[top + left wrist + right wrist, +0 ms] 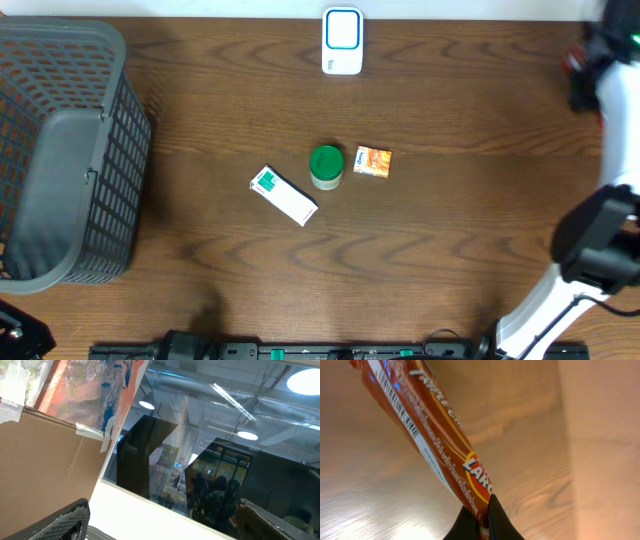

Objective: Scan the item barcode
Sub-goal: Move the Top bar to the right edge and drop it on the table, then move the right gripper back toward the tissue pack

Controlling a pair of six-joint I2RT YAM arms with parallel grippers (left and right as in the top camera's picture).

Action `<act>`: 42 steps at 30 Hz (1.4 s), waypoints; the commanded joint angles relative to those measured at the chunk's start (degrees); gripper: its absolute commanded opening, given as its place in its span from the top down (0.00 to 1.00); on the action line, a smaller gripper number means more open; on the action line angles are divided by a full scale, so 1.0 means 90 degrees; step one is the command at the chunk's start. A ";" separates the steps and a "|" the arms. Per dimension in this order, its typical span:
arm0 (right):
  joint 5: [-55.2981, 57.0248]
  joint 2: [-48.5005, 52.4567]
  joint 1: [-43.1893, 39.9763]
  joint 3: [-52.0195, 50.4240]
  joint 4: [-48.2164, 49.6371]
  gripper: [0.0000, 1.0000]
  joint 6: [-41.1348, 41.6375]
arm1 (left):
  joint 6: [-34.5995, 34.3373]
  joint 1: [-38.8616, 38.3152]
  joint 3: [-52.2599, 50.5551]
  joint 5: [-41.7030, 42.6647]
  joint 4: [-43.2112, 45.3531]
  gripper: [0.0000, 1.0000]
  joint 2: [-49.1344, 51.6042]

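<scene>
Right gripper (482, 510) is pinched tight on the tail of the red snack packet (427, 435), which sticks out long-ways ahead of the fingers (502, 525), barcode strip (395, 400) showing, with the scanner (342, 41) well off to its left.

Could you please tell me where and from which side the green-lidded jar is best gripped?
Probably the jar by its round lid, coming straight down: it stands upright, and the white box and orange box sit close on either side.

Wooden table (450, 230) — on it: grey basket (60, 150), white scanner (342, 41), green-white box (283, 195), green-lidded jar (326, 167), orange packet (373, 161).
</scene>
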 commanded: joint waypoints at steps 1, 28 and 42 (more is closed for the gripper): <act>-0.0631 0.0083 -0.0729 -0.0942 0.0476 0.99 0.0338 | -0.0056 0.0027 -0.0029 -0.0036 0.0012 0.07 0.0010; -0.4452 -0.1197 0.0867 -0.1494 0.0291 0.01 0.1906 | -0.0053 0.0027 -0.0029 -0.0039 -0.0729 0.08 0.0010; -0.2601 -0.0726 0.4898 -0.1486 0.0675 0.01 0.5197 | -0.0056 0.0027 -0.0029 -0.0039 -0.1569 0.07 0.0010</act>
